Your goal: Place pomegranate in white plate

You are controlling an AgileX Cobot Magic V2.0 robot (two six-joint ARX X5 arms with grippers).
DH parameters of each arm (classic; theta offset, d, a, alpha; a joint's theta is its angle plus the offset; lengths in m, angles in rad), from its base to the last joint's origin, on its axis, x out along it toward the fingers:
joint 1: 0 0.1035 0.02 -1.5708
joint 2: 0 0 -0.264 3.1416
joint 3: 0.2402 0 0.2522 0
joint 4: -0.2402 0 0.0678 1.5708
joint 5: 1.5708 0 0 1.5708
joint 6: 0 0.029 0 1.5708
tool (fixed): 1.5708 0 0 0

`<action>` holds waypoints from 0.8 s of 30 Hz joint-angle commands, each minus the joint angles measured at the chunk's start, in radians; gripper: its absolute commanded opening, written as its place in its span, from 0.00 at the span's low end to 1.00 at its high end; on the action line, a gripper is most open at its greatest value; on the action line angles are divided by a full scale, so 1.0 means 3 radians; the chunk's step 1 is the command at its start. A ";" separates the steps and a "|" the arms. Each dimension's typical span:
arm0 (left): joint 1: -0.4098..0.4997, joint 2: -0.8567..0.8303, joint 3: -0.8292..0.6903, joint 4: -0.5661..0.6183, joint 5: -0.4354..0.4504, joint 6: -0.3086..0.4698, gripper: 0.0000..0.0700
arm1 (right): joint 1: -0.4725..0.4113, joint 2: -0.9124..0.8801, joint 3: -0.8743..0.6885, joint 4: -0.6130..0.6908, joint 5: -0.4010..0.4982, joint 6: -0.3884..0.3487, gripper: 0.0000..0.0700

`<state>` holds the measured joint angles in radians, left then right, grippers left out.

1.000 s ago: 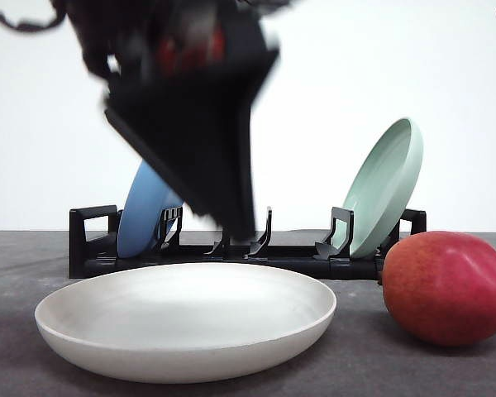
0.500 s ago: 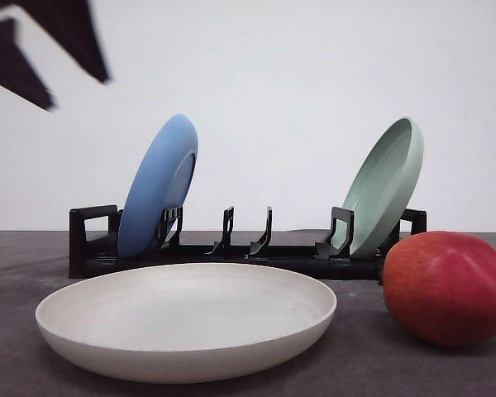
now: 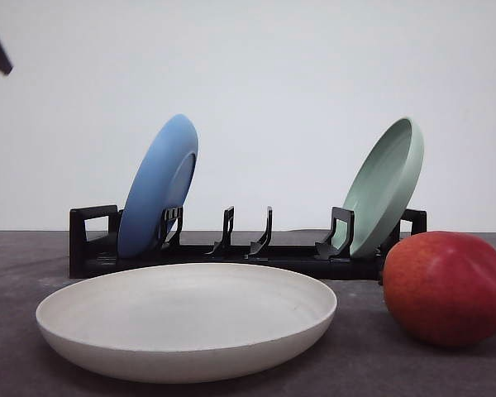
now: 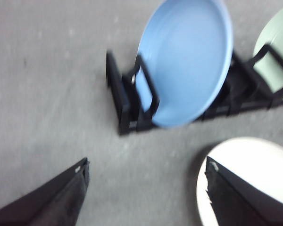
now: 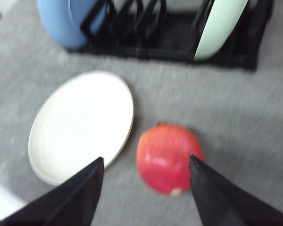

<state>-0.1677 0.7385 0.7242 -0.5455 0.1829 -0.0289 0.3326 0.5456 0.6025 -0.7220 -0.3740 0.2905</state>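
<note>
red pomegranate (image 3: 446,288) with a pale end spot lies on the tabletop (image 3: 364,364), just right of the empty, flat-lying white plate (image 3: 186,321).

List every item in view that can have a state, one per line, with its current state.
pomegranate: lying on the table beside the white plate, not held.
white plate: flat on the table, empty.
blue plate: standing on edge in the rack.
pale green plate: standing on edge in the rack, leaning.
rack: middle slots empty.
left gripper: jaws open, empty.
right gripper: jaws open above the pomegranate, empty.
</note>
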 commanded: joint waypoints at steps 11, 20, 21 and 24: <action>-0.0006 -0.0003 -0.0025 0.0026 0.0004 -0.0046 0.67 | 0.0983 0.1188 0.0279 0.0117 0.0926 0.0265 0.67; -0.0006 -0.0003 -0.0025 0.0025 0.0004 -0.0045 0.67 | 0.1152 0.2055 0.0586 0.0235 0.1360 -0.0073 0.95; -0.0006 -0.0003 -0.0025 0.0025 0.0004 -0.0045 0.67 | 0.1151 0.2128 0.0586 0.0252 0.1360 -0.0079 0.96; -0.0006 -0.0003 -0.0025 0.0025 0.0004 -0.0045 0.67 | 0.1149 0.2316 0.0586 0.0266 0.1358 -0.0099 0.96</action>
<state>-0.1677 0.7334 0.7082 -0.5480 0.1829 -0.0422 0.6712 1.2202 0.7677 -0.6503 0.0299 0.2772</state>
